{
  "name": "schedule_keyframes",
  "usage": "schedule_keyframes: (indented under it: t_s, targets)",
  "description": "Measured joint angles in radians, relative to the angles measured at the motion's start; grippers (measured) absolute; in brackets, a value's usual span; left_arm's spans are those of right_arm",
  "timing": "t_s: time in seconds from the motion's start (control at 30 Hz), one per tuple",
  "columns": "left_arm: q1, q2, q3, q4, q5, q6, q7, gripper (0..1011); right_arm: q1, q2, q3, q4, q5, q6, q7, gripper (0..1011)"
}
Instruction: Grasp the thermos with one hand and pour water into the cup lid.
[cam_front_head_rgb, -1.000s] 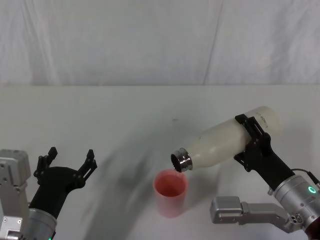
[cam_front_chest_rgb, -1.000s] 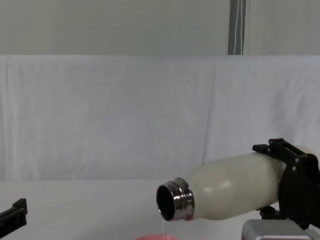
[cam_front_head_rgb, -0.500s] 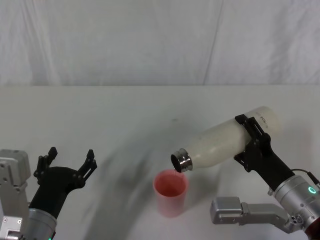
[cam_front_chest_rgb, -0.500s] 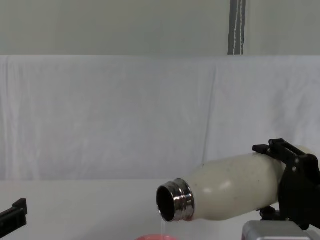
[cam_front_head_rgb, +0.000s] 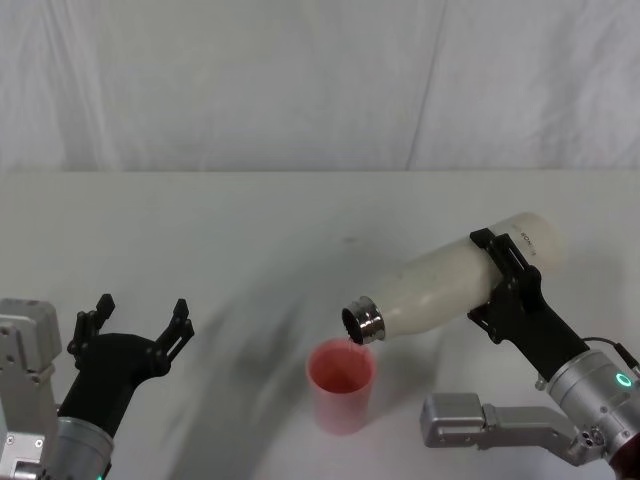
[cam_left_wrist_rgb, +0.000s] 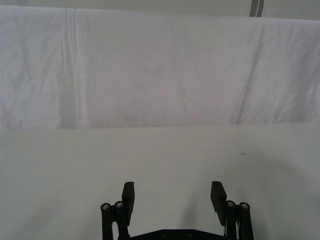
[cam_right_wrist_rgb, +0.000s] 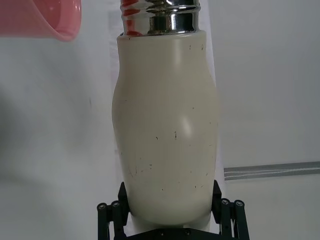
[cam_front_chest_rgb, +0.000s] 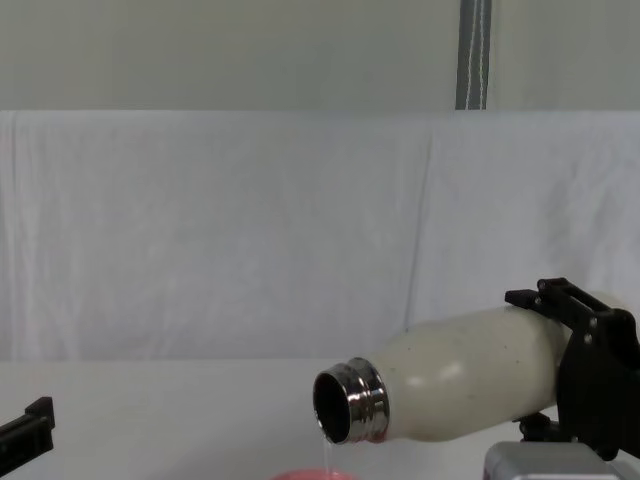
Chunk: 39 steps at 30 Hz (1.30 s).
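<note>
Right gripper (cam_front_head_rgb: 505, 280) is clamping the lower body of the thermos (cam_front_head_rgb: 450, 285) between its two jaws, tipping the steel neck down over the pink cup lid (cam_front_head_rgb: 341, 383) while a thin stream is falling from the mouth in the chest view. The bottle is likely rigid, smooth and heavier toward its base, so the wide lower body is the sound place to hold, whereas the cup lid looks light and easily knocked. Left gripper (cam_front_head_rgb: 135, 325) is resting with its fingers spread and empty near the left edge of the white table (cam_front_head_rgb: 250, 230), which is backed by a white cloth wall (cam_front_head_rgb: 300, 80).

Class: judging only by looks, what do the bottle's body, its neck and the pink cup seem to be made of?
Thermos body: satin cream coating, soft glare. Its neck: polished steel, with mirror-like reflections. Cup lid: probably plastic, since its pink rim looks slightly translucent.
</note>
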Motion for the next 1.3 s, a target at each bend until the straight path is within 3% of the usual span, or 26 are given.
schedule_keyframes:
  t_s: [1.3]
  targets:
    - [0.000, 0.000, 0.000, 0.000, 0.000, 0.000, 0.000, 1001, 0.007, 0.002, -0.004, 0.003, -0.002, -0.002, 0.000, 951]
